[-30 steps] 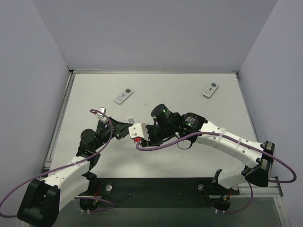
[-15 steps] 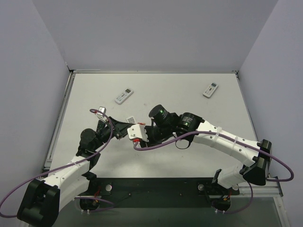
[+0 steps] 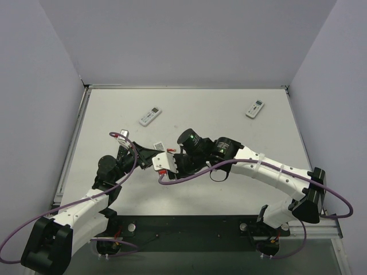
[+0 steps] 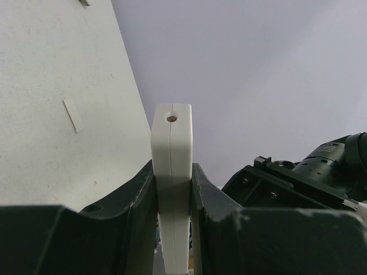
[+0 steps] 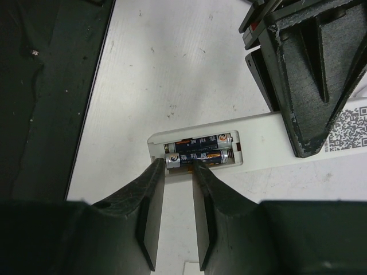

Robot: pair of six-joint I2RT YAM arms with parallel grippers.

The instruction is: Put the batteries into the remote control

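My left gripper (image 4: 172, 172) is shut on a white remote (image 4: 171, 137) and holds it edge-on; in the top view it (image 3: 150, 158) is left of centre. In the right wrist view the remote (image 5: 269, 143) lies with its battery bay open, and the left fingers (image 5: 298, 86) clamp it at the right. Two dark blue batteries with orange marks lie side by side in the bay, the far one (image 5: 203, 141) and the near one (image 5: 200, 157). My right gripper (image 5: 179, 165) is slightly open, its tips resting on the near battery's left half. It holds nothing.
Two other white remotes lie on the table, one at the back left (image 3: 150, 116) and one at the back right (image 3: 254, 109). A small white flat piece (image 4: 73, 114) shows on the table in the left wrist view. The black base plate (image 5: 46, 86) borders the table's near edge.
My right arm has moved down a little, bringing its gripper closer over the remote. The left arm and the remote have stayed where they were.
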